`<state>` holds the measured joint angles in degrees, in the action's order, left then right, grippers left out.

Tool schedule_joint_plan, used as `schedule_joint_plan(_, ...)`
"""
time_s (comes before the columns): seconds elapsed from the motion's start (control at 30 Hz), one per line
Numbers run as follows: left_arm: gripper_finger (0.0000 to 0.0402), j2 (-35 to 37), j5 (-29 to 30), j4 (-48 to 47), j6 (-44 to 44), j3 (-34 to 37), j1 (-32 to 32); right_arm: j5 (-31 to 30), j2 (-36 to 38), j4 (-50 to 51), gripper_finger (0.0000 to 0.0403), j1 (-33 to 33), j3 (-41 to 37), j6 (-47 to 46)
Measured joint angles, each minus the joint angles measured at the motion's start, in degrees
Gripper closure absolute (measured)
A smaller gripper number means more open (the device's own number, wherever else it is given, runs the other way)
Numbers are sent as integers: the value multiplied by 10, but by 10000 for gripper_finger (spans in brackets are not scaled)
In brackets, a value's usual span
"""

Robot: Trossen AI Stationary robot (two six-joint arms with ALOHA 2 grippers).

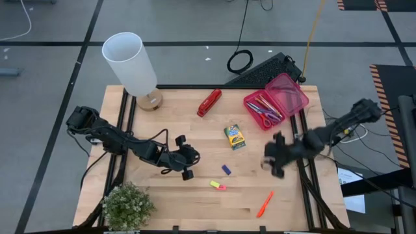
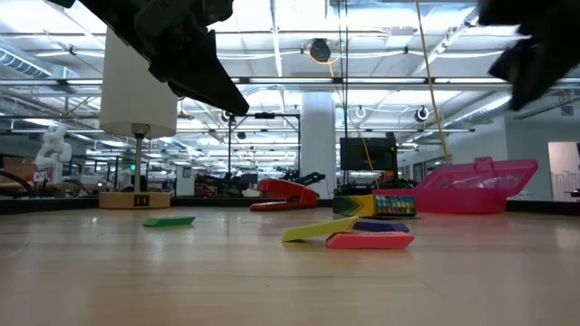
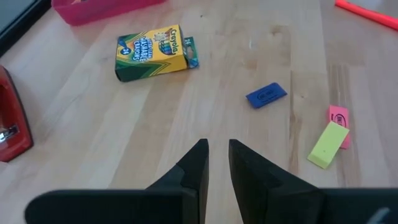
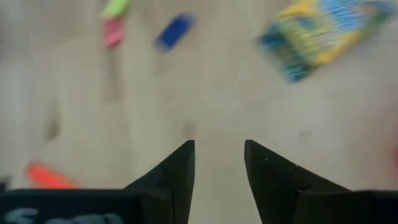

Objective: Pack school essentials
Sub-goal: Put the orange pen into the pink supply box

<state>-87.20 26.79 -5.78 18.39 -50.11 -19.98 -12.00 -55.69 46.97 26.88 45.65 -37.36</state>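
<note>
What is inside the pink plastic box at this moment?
The pink box lies open, lid tilted back. Inside are purple-handled scissors and several thin pencils. Anything beneath them is covered. Neither claw is near it.

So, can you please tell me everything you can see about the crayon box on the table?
The crayon box is a small cardboard-looking pack, yellow on its face with green edges and printed lettering. It lies flat on the wooden table, slightly askew, near the middle, between the red stapler and the blue eraser. Its end flap looks partly open in the left wrist view. Nothing touches it; neither end effector is near it.
</note>
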Motion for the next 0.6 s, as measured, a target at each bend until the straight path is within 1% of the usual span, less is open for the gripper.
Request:
schedule_joint_plan(0.13, 337, 0, 0, 0, -3, 0, 2, 0, -48, -30, 269, 108, 0, -42)
schedule_joint_plan(0.27, 337, 0, 0, 0, -1, 0, 2, 3, -103, -71, 269, 176, 0, -66)
schedule_joint_plan(0.4, 337, 0, 0, 0, 1, 0, 2, 35, -162, -120, 269, 211, 0, -52)
schedule_joint_plan(0.6, 337, 0, 0, 0, -1, 0, 2, 58, -235, -195, 268, 230, 0, 27)
